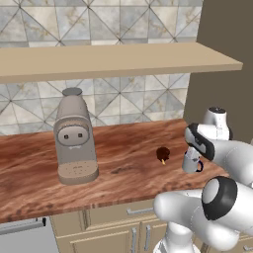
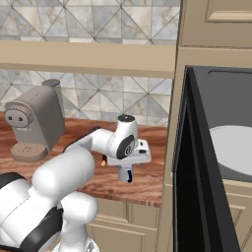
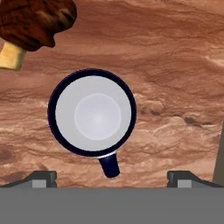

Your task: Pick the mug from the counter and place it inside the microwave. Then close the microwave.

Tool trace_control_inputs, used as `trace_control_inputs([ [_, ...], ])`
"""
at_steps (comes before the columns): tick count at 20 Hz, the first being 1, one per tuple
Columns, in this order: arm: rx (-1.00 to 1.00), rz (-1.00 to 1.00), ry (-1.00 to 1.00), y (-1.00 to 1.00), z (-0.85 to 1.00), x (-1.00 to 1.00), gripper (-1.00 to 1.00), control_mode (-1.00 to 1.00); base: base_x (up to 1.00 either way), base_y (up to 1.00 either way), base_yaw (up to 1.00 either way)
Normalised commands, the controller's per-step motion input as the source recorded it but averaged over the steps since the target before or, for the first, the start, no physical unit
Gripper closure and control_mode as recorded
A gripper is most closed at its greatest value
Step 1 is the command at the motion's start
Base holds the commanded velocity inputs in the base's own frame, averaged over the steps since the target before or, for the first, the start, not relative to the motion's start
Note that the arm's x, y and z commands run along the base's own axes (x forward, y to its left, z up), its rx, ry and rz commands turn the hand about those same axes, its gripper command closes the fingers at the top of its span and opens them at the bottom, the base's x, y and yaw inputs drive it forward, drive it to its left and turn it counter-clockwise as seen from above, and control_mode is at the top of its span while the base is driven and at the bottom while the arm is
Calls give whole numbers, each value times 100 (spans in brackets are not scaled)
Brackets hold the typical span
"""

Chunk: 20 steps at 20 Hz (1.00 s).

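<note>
the mug (image 3: 92,112) stands upright on the table (image 1: 123,173), seen from straight above in the hand view: a pale grey inside ringed by a dark rim, its dark loop handle pointing toward the bottom of that view. in the left base view the mug (image 1: 191,161) sits near the table's front edge, toward its right end, and in the right base view a part of it (image 2: 126,174) shows just under my hand. my end effector (image 3: 112,178) hangs directly over the mug with its fingers spread wide, holding nothing; the two dark fingertips (image 3: 43,178) stand well apart, to either side of the handle and clear of it. just beside the mug lies a small dark-brown lump with an orange tip (image 1: 163,154), apart from it. farther left on the table stands a grey coffee machine (image 1: 74,138). a pale tan shelf (image 1: 113,59) runs along the tiled wall (image 1: 123,20) above. at the right, the microwave (image 2: 216,162) stands with its door (image 2: 189,187) swung open and the white turntable plate (image 2: 231,147) visible inside. beige cabinets (image 1: 113,227) sit below the table.
</note>
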Motion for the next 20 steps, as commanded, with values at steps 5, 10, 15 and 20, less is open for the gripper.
trace_control_inputs([
  [5, 0, 1, 0, 2, -16, -2, -100, -100, 0, 0, 0],
  [10, 0, 0, 0, 0, -27, 7, -100, -100, 0, 0, 0],
  [15, 0, 0, 0, 0, -24, 5, -100, -100, 0, 0, 0],
  [20, 0, 0, 0, 0, -21, 0, -100, -100, 0, 0, 0],
])
